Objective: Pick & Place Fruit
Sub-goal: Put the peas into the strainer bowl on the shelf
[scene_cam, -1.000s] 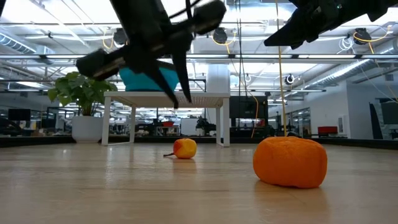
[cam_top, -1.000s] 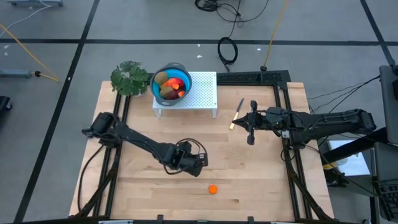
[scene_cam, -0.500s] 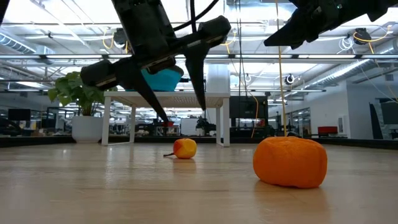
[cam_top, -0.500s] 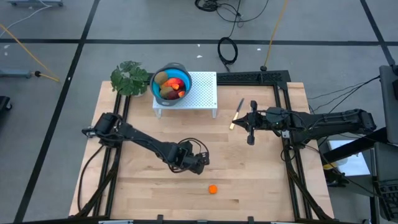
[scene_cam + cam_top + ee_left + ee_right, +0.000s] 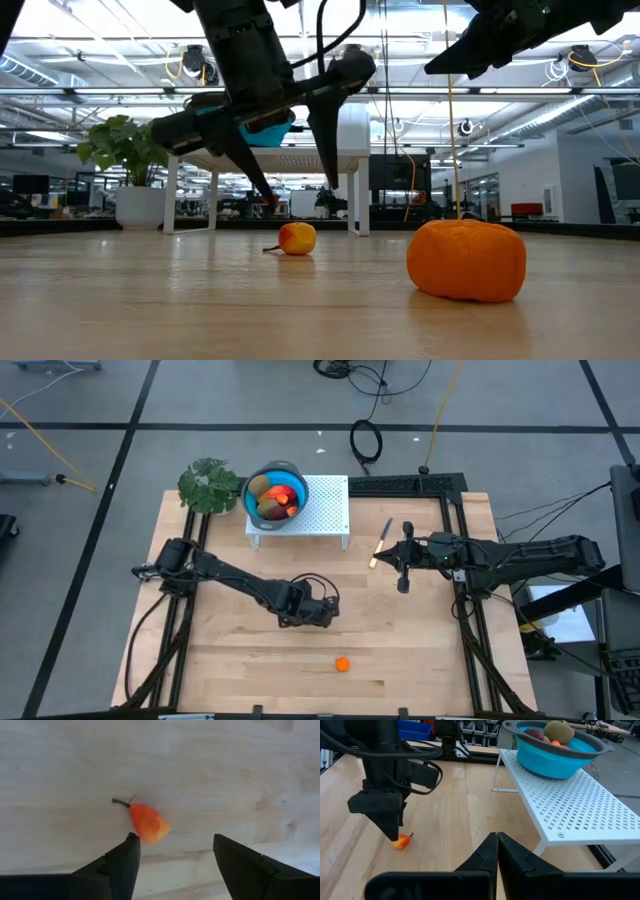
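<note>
Mid-table, left gripper (image 5: pixel 172 851) hovering fingers apart over small orange-red fruit (image 5: pixel 148 822) on the wood — pre-grasp; next: descend, straddle, close — right gripper (image 5: pixel 403 582) shut, parked.

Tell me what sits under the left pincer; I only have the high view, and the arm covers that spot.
Observer: The left wrist view shows a small orange-red fruit with a stem lying on the table, just ahead of the left pincer.
Operator: Is it open wide enough to take it?
Observer: Its fingers stand apart, wider than the fruit, with nothing between them.
Operator: How high is it?
Observer: In the low view the fingertips hang above the table, higher than the fruit.
</note>
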Action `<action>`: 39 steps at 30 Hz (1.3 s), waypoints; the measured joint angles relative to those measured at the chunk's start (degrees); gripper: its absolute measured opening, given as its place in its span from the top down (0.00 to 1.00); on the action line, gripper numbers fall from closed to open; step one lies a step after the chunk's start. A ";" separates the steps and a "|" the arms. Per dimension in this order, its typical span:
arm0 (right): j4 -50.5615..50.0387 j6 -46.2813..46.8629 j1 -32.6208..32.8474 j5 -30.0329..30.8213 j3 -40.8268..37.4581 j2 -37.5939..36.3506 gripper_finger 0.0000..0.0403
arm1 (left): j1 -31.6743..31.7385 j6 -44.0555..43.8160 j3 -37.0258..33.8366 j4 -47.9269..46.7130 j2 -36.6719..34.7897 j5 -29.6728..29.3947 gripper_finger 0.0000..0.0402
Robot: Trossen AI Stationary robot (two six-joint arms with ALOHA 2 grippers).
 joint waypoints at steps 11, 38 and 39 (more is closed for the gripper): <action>0.00 -0.02 0.00 0.00 0.00 0.00 0.99 | 0.21 -2.69 -0.02 0.58 2.46 2.77 0.47; -0.46 -1.44 -0.02 0.00 0.00 0.00 0.99 | 1.46 -2.22 0.00 0.17 5.18 4.01 0.47; -0.46 -1.47 -0.02 0.00 0.00 0.00 0.99 | 1.46 -2.21 0.00 0.18 5.18 4.01 0.47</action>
